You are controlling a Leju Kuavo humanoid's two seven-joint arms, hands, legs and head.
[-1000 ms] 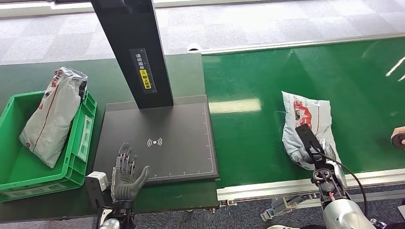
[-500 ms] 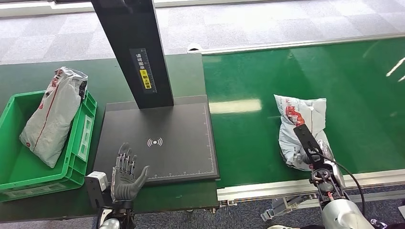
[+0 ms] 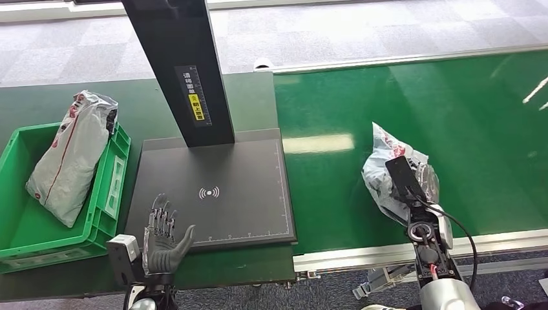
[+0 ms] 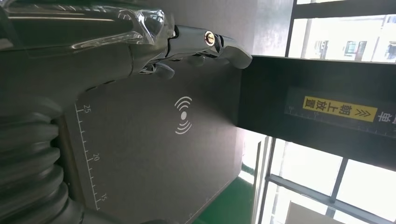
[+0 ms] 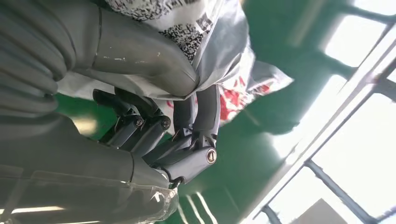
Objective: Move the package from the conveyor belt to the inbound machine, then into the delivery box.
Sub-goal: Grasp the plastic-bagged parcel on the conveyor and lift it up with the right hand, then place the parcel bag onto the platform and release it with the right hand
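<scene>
Head view: right hand (image 3: 413, 197) grips soft crinkly package (image 3: 388, 169) bunched over conveyor belt (image 3: 336, 194), likely light, slippery, best grabbed mid-body; left hand (image 3: 165, 236) spread, holding nothing, by inbound machine (image 3: 245, 213).

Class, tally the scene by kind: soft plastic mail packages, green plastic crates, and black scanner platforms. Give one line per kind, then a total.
Grey-white soft plastic mail packages: 2 (one in the right hand above the belt, one in the crate)
Green plastic crates: 1
Black flat scanner platforms: 1
Total: 4
</scene>
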